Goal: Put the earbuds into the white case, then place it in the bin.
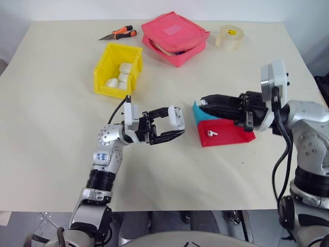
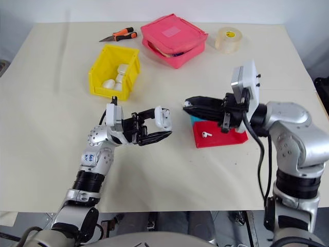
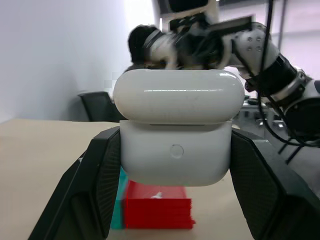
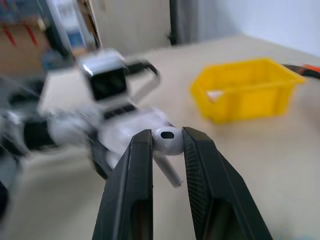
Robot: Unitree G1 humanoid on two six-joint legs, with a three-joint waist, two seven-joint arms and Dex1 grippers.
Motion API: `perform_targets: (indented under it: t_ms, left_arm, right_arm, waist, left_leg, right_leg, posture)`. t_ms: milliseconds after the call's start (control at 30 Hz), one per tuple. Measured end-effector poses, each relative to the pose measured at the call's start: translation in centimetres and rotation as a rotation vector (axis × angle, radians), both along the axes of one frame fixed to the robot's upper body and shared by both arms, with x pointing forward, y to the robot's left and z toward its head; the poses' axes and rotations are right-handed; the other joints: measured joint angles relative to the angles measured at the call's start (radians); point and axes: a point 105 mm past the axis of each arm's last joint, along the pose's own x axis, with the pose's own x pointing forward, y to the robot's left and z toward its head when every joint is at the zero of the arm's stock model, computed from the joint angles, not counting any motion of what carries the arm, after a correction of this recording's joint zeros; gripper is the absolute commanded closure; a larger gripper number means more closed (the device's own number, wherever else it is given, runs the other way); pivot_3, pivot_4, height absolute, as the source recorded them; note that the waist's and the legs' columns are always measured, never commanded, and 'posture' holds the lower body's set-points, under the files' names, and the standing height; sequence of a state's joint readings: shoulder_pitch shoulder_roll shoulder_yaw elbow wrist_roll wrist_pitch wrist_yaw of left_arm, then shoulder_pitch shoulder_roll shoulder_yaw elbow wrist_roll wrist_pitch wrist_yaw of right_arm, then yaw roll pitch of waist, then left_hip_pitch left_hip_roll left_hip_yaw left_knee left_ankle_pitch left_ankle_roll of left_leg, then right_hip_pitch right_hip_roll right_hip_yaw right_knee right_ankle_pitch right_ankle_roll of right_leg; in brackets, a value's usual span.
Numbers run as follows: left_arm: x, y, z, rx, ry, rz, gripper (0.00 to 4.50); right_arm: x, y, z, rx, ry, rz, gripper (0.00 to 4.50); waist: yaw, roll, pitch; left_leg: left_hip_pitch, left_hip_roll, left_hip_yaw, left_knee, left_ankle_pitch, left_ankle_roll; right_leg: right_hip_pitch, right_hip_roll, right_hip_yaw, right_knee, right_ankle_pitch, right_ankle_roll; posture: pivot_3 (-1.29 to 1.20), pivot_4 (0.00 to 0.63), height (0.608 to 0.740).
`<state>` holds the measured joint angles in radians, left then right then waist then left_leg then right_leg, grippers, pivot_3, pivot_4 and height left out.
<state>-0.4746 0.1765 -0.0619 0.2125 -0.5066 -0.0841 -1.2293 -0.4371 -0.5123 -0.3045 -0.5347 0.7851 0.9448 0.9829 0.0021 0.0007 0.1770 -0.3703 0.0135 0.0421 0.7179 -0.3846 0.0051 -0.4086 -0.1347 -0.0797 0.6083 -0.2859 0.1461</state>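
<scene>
Left gripper (image 1: 172, 125) clamps the glossy white pebble-shaped case (image 1: 177, 117), lid open; right gripper (image 4: 167, 142) pinches one tiny stemmed white earbud (image 4: 166, 142) beside it. A shut lid would block insertion.

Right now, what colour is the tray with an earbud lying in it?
Red tray, with one earbud in it; clearest in the left eye view.

Gap btwn hands open; bin (image 1: 117, 69) well apart.
</scene>
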Motion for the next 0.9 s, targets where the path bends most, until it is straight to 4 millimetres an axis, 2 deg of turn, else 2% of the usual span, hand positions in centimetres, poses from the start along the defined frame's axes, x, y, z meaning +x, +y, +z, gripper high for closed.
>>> perform_targets:
  t_ms: [167, 367, 667, 900]
  left_arm:
    - [-0.7, -1.0, 0.1, 0.002, 0.004, -0.087, 1.70]
    - [-1.1, -1.6, 0.4, -0.003, 0.011, -0.136, 1.70]
    - [-1.4, -1.7, 1.0, -0.016, -0.002, -0.150, 1.70]
    - [-1.4, -1.8, 1.1, -0.016, 0.014, -0.153, 1.70]
  right_arm:
    - [-1.8, 1.0, -1.1, 0.141, 0.102, -0.038, 4.01]
    - [-2.7, 1.9, -2.3, 0.189, 0.176, -0.079, 4.01]
    - [-3.0, 2.5, -3.0, 0.241, 0.206, -0.110, 4.01]
    - [-3.1, 2.3, -3.7, 0.260, 0.203, -0.136, 4.01]
  waist:
    - [0.004, 0.000, 0.000]
    - [0.003, 0.000, 0.000]
    - [0.005, 0.000, 0.000]
    - [0.012, 0.000, 0.000]
  left_leg:
    - [0.000, -0.001, 0.000, 0.000, 0.000, 0.000]
    - [0.001, -0.001, 0.000, -0.001, 0.000, 0.000]
    - [0.001, -0.001, 0.000, -0.001, 0.000, 0.000]
    - [0.001, -0.001, 0.000, -0.001, 0.000, 0.000]
  right_leg:
    - [0.000, 0.000, 0.001, 0.000, 0.000, 0.000]
    - [0.000, 0.000, 0.001, 0.000, 0.000, 0.000]
    - [0.000, 0.000, 0.001, 0.000, 0.000, 0.000]
    - [0.000, 0.000, 0.002, -0.001, 0.000, 0.000]
  posture:
    - [0.00, 0.150, 0.740]
    - [0.00, 0.150, 0.740]
    - [0.00, 0.150, 0.740]
    - [0.00, 0.150, 0.740]
